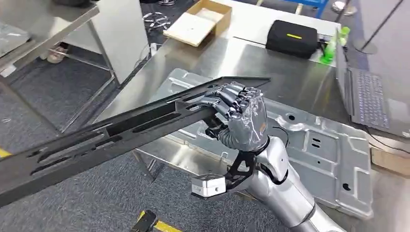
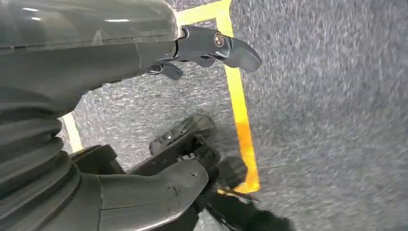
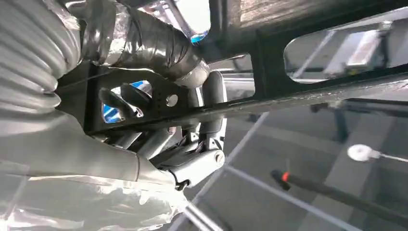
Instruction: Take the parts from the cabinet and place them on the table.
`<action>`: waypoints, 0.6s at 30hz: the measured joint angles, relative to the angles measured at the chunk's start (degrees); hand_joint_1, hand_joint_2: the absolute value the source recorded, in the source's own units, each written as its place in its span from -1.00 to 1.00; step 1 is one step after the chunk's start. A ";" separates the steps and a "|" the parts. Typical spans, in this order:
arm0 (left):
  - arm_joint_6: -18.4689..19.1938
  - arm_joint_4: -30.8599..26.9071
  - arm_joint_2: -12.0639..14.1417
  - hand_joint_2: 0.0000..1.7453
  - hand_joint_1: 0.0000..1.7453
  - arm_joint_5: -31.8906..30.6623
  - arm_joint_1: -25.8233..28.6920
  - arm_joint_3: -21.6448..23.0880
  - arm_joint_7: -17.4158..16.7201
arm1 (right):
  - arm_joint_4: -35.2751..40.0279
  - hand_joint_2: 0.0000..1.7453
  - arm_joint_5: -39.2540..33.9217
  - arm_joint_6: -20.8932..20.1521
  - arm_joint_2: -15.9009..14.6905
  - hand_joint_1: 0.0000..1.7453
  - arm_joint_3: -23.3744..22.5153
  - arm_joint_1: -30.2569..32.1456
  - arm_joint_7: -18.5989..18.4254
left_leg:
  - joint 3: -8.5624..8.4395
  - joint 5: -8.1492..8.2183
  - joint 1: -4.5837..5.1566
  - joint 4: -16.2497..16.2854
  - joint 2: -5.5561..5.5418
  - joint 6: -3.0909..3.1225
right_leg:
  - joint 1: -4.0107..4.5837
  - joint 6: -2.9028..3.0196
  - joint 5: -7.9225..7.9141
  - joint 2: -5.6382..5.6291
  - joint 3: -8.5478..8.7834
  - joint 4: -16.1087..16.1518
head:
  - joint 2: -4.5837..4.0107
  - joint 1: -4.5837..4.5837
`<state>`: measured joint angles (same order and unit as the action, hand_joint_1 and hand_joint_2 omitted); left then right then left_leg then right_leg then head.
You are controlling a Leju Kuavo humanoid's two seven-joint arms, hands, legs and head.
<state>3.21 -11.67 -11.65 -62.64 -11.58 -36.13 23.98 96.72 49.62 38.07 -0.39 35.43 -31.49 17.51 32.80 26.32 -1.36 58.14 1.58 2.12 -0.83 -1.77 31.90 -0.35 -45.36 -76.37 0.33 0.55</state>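
on my head view i see the right hand (image 1: 239, 113) wrapped around one end of a long black slotted bracket (image 1: 111, 137), fingers curled tight over its upper edge. the bracket runs from the hand out toward eight o'clock, past the steel table (image 1: 232, 60) edge and over the grey carpet (image 1: 43, 104). the hand hangs above a large stamped silver panel (image 1: 319, 150) lying flat on the table. at twelve o'clock sits an open cardboard box (image 1: 198, 21), at one o'clock a black case (image 1: 291, 37), and at three o'clock a laptop (image 1: 370, 96). on the right wrist view the fingers (image 3: 127, 98) show through a cutout in the bracket. the left hand (image 2: 96, 96) hangs over carpet with yellow floor tape (image 2: 238, 101), fingers apart, holding nothing.
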 joint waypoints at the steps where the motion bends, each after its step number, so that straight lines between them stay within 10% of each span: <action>1: 0.00 0.00 0.00 1.00 -1.00 -0.02 0.01 0.00 0.00 | -0.20 1.00 0.00 0.00 -0.07 1.00 -0.07 0.05 -0.04 | -0.12 0.14 -0.02 0.01 0.83 -0.09 | -0.16 -0.14 -1.25 0.15 0.18 0.62 | 0.00 0.02; 4: 0.02 0.00 -0.04 1.00 -1.00 -0.09 -0.08 0.02 0.00 | -0.28 1.00 0.00 0.02 -0.11 1.00 -0.11 -0.06 -0.07 | -0.87 0.88 -0.06 0.17 2.73 -0.55 | -0.30 0.08 -8.09 2.28 7.36 13.87 | 0.00 0.02; 5: 0.04 0.00 -0.02 1.00 -1.00 -0.11 -0.08 0.02 0.00 | -0.28 1.00 0.00 0.02 -0.11 1.00 -0.13 -0.12 -0.07 | -1.12 1.13 0.18 0.17 3.22 -0.93 | 0.40 0.50 -7.35 5.59 8.91 16.99 | 0.00 0.04; 10: 0.04 0.00 -0.04 1.00 -1.00 -0.07 -0.32 0.07 0.00 | -0.37 1.00 -0.04 0.02 -0.20 1.00 -0.17 -0.19 -0.11 | -2.13 1.89 0.66 -0.23 6.02 -2.67 | 0.43 2.10 -7.86 2.12 8.75 17.45 | 0.00 -0.04; 12: 0.04 0.00 0.00 1.00 -1.00 -0.07 -0.45 0.09 0.02 | -0.37 1.00 -0.04 0.02 -0.22 1.00 -0.24 -0.32 -0.11 | -1.33 3.95 0.24 2.24 2.09 -2.93 | 0.06 2.40 -7.99 1.08 9.15 17.89 | 0.00 0.00; 15: 0.04 0.00 0.07 1.00 -1.00 0.00 -0.19 0.09 0.02 | -0.66 1.00 -0.04 0.02 -0.20 1.00 -0.26 -0.37 -0.11 | 5.63 9.40 0.30 15.85 -0.84 -2.79 | 0.33 3.06 -8.01 -1.20 9.04 17.73 | 0.00 -0.04; 18: 0.04 0.00 0.22 1.00 -1.00 0.02 0.05 0.09 -0.02 | -0.98 1.00 -0.15 0.02 -0.20 1.00 -0.35 -0.26 -0.24 | 5.43 4.65 0.31 12.54 -1.25 -2.32 | 0.53 3.06 -7.92 -3.83 9.13 17.39 | 0.00 -0.04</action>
<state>3.26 -11.67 -11.43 -62.62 -11.53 -36.04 23.96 95.73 49.46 38.10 -0.59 35.08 -31.75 17.27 38.23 30.97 -1.05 70.68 0.33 -0.20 -0.30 1.29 23.99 -4.18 -36.24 -58.98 0.33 0.50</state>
